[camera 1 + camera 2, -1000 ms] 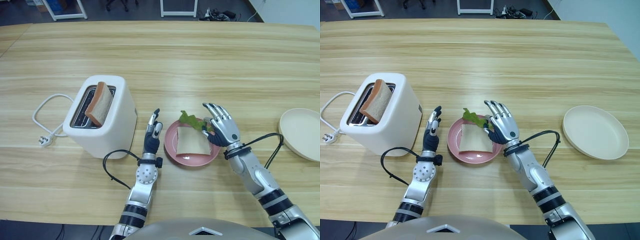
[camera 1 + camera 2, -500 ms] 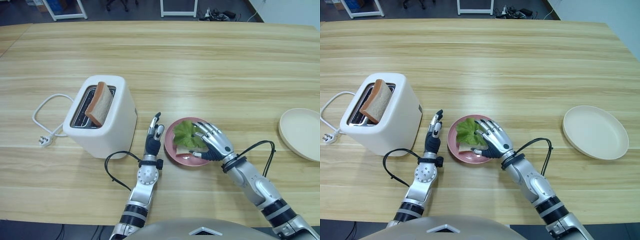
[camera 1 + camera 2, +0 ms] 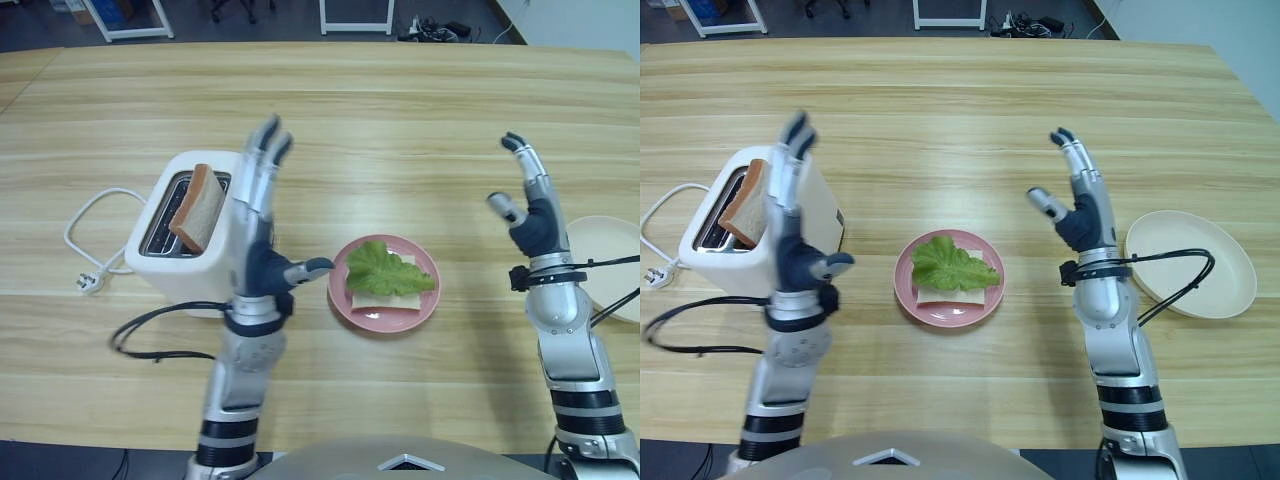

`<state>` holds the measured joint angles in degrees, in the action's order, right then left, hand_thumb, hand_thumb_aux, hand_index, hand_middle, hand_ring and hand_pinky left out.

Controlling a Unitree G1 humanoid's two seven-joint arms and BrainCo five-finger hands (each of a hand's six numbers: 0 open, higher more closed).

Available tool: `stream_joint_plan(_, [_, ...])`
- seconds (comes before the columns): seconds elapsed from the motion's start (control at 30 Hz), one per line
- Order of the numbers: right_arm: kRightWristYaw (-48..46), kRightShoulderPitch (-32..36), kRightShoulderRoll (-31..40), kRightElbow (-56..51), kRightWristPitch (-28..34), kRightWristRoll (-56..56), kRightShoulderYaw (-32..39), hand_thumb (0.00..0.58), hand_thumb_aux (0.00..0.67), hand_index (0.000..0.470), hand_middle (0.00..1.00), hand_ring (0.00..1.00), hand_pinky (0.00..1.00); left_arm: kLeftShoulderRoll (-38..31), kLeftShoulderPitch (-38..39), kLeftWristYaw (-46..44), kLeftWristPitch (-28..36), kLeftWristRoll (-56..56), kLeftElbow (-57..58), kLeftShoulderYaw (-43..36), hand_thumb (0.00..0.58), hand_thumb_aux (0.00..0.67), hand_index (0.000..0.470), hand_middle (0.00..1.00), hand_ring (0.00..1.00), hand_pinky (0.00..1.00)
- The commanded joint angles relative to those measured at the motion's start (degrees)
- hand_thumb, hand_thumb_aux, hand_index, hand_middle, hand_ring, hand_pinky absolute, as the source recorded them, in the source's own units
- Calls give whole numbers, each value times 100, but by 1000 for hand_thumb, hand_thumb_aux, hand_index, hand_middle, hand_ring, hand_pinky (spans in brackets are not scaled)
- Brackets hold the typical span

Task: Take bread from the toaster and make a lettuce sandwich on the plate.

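Note:
A white toaster (image 3: 222, 262) stands at the left with one slice of bread (image 3: 198, 207) sticking up from its slot. The pink plate (image 3: 340, 296) in the middle holds a bread slice (image 3: 388, 299) with a green lettuce leaf (image 3: 386, 270) lying on top. My left hand (image 3: 259, 225) is raised open in front of the toaster's right side, fingers pointing up. My right hand (image 3: 530, 205) is raised open well to the right of the plate, holding nothing.
A cream plate (image 3: 1190, 262) lies at the right, just beyond my right forearm. The toaster's white cord and plug (image 3: 88, 240) trail off to the left. A black cable (image 3: 150, 335) loops by my left forearm.
My right hand let the lettuce down onto the bread, then lifted up and away to the right. My left hand rose from beside the plate to toaster height.

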<state>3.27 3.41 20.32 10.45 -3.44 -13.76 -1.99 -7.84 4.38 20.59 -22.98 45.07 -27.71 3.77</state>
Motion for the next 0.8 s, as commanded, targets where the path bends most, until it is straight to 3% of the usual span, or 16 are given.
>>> stream_joint_plan(0.03, [-320,3,-315,-530,211,652,-141,0,0,0,0,0,0,-488,-42,-285,1079,528,-511,1326,0,0,0,0,0,0])
stream_joint_plan(0.17, [-427,-80,-413,-674,218,840,-221,0,0,0,0,0,0,-795,67,-436,1902,924,-264,2006,0,0,0,0,0,0])
stream_joint_plan(0.43, [-466,-91,-435,-738,194,684,-214,0,0,0,0,0,0,-756,527,-1722,2741,586,277,1315,0,0,0,0,0,0])
stream_joint_plan(0.63, [-458,-109,-424,-841,175,651,-226,0,0,0,0,0,0,-858,713,-1976,3040,519,374,1106,0,0,0,0,0,0])
stream_joint_plan(0.67, [-458,-114,-426,-833,181,647,-222,0,0,0,0,0,0,-895,723,-1932,3056,558,406,1108,62,37,26,0,0,0])
stream_joint_plan(0.7, [-458,-128,-427,-786,189,631,-208,0,0,0,0,0,0,-941,734,-1895,3081,618,416,1115,460,365,256,0,0,0])
stream_joint_plan(0.73, [-461,-142,-430,-728,209,619,-195,0,0,0,0,0,0,-976,743,-1861,3081,623,419,1120,580,670,470,0,0,0])
stream_joint_plan(0.8, [-467,-157,-432,-656,229,608,-184,0,0,0,0,0,0,-1012,742,-1758,3059,603,406,1118,580,670,470,0,0,0])
